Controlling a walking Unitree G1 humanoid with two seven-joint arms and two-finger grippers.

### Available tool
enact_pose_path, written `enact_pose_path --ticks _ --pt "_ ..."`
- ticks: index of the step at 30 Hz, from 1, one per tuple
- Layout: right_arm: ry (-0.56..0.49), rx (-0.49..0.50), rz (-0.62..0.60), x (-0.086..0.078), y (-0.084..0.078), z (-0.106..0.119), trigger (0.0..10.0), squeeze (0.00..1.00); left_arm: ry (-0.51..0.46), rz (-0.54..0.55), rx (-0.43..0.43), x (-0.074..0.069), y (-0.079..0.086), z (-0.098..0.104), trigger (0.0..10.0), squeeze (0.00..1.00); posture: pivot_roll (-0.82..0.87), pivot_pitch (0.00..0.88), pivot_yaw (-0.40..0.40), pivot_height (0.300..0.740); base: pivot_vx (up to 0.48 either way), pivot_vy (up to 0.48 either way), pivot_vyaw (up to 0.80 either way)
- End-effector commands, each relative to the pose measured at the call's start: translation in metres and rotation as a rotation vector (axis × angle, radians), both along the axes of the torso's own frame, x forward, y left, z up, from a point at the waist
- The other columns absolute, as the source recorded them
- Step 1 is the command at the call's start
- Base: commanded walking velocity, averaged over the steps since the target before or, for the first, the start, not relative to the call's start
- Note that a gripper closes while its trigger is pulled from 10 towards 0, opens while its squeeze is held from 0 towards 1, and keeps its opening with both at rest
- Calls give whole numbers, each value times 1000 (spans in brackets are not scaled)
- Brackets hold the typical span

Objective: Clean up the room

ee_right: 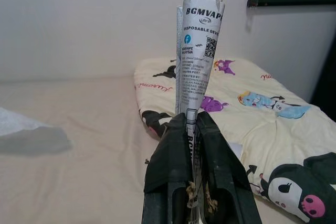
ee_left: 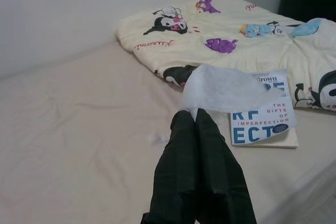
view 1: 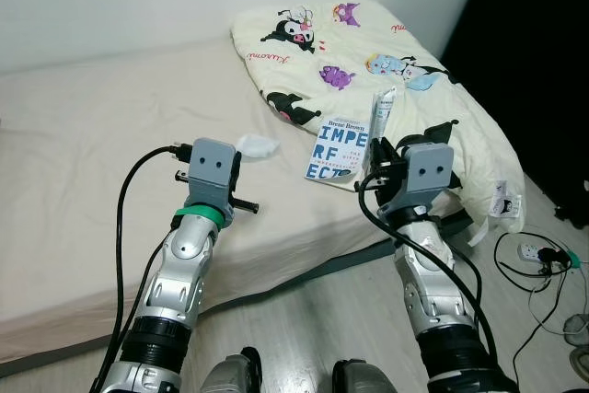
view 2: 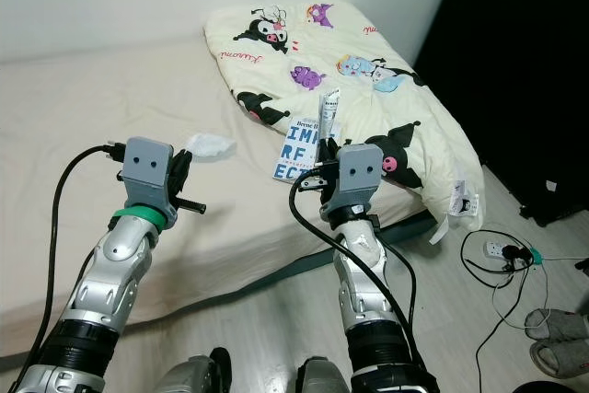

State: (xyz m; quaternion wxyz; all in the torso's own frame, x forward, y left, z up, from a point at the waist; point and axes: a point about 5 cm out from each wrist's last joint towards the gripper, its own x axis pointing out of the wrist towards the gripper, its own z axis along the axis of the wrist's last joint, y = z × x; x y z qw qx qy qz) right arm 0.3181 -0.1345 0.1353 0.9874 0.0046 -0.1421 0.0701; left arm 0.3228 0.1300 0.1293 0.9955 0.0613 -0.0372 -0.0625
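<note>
Both arms are raised over the bed (view 1: 83, 181), a bare beige mattress set against a white wall. The left gripper (ee_left: 195, 116) has its jaws pressed together on the lower edge of a white tissue (ee_left: 223, 88), which fans out above the tips and hangs clear of the mattress. In the head view the tissue (view 1: 259, 144) shows just past the left wrist's grey camera housing.

The right gripper (ee_right: 191, 121) pinches a crumpled printed wrapper (ee_right: 198, 35) – black text on white, "BGMVAPE" and "disposable device" legible, w/ a QR code. The wrapper stands upright between the black fingers (ee_right: 170, 145) and sticks up well above them.

A paperback book (view 1: 336, 154) lies flat on the mattress, near its front edge, between the two arms; the cover is white and blue, "Brené Brown" and "The Gifts of Imperfection" partly readable. It sits just beside a cream comforter (view 1: 368, 52) printed w/ cartoon characters, bunched over the bed's right part and drooping over the edge.

On the wood floor at right – a white power strip (view 1: 531, 251) w/ tangled black cables, and a pair of grey slippers (view 2: 557, 330) near it.
</note>
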Motion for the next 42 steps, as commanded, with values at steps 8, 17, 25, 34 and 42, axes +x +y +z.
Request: enact_pose_path --ticks 8,17,25,34,42 --pt "15 1 3 0 1 -4 10000 0 22 -7 2 0 -2 -4 10000 0 -97 0 60 726 0 0 0" --pt "20 6 12 0 3 -5 10000 0 35 2 -1 2 0 -5 10000 0 -94 0 59 726 0 350 0" --pt "23 7 17 0 5 -6 10000 0 36 5 -1 2 1 -5 10000 0 -90 0 59 726 0 454 0" --pt "26 -6 22 1 5 -7 10000 0 13 -5 15 1 1 -3 10000 0 -88 0 58 726 0 235 0" --pt "25 -19 31 1 7 -8 10000 0 13 -10 14 0 0 -4 10000 0 -87 0 57 726 0 0 473"
